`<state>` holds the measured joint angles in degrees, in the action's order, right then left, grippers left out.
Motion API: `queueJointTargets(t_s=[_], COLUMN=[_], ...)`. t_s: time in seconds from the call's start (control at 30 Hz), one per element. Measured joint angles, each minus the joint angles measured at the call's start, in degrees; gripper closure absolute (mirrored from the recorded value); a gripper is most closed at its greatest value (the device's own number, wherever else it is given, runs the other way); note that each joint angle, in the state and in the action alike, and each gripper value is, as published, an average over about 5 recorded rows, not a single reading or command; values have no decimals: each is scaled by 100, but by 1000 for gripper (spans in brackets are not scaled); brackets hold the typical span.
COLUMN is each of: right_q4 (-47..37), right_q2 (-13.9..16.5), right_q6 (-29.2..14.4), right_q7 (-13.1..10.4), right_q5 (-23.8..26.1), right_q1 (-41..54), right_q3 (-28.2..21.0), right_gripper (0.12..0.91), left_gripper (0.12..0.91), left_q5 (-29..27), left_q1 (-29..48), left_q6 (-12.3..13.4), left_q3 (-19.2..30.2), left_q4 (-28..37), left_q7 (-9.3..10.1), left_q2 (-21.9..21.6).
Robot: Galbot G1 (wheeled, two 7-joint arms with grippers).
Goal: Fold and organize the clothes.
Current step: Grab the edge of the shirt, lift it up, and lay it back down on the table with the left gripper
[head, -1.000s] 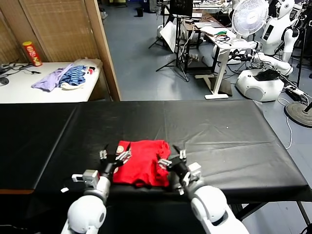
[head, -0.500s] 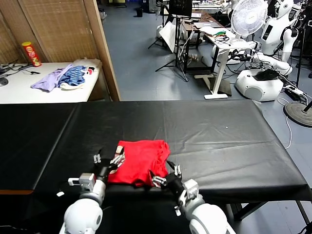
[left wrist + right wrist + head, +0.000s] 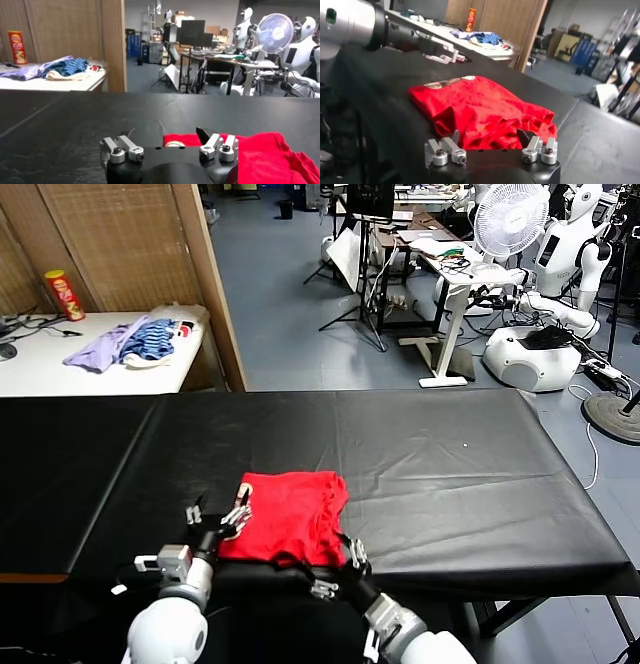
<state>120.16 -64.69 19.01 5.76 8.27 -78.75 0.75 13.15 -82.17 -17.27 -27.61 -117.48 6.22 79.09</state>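
Note:
The clothes, one red T-shirt, lie folded into a rough rectangle on the black table, near its front edge. The shirt's brownish print shows at one corner in the right wrist view. My left gripper stands open at the shirt's left edge, low over the table, with the red shirt just ahead of one finger. My right gripper is open at the front edge by the shirt's rumpled near right corner, holding nothing. The left gripper also shows beyond the shirt in the right wrist view.
A white side table at the back left carries lilac and blue-striped garments and a red can. A wooden partition stands beside it. Desks, a fan and other robots fill the floor beyond.
Both grippers have drawn back toward the table's front edge, off the shirt. The right one has dropped lowest. The shirt stays folded in place.

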Motion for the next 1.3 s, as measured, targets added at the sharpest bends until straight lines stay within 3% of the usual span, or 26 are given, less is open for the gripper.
queueJointTargets(t_s=[0.33,0.47,0.57,0.87,1.0,1.07,1.17,1.3], right_q4=[-180,-128,-44,386,439,507,661,912], right_q2=[-132,-149,-142,-121,-195,-239,-323,-453], right_q6=[-21,-11,67,684,768,717,641,608], right_q7=[-22,-120,-229,-403,-553,-636,-774,-985], right_q5=[95,50,-67,-53,-129,-291,-620,-1277], right_q1=[-12,-66,-131,-467,-610,-668,-761,-862], right_q3=[-97,-64,5,326,374,409,517,781], right_gripper=[768,865,895,902,886,828,672,471], left_gripper=[232,232,232,232,232,232,232,232], left_q5=[-19,-28,-34,-50,-37,27,252,863], left_q1=[-73,-87,-88,-40,-9,1,6,-33], left_q6=[21,29,30,26,49,79,143,226], left_q3=[-28,-28,-28,-3,7,9,4,-39], left_q4=[-24,-24,-34,-9,67,110,165,171], left_q7=[5,7,9,11,9,8,51,277], left_q2=[3,5,7,16,46,74,133,243])
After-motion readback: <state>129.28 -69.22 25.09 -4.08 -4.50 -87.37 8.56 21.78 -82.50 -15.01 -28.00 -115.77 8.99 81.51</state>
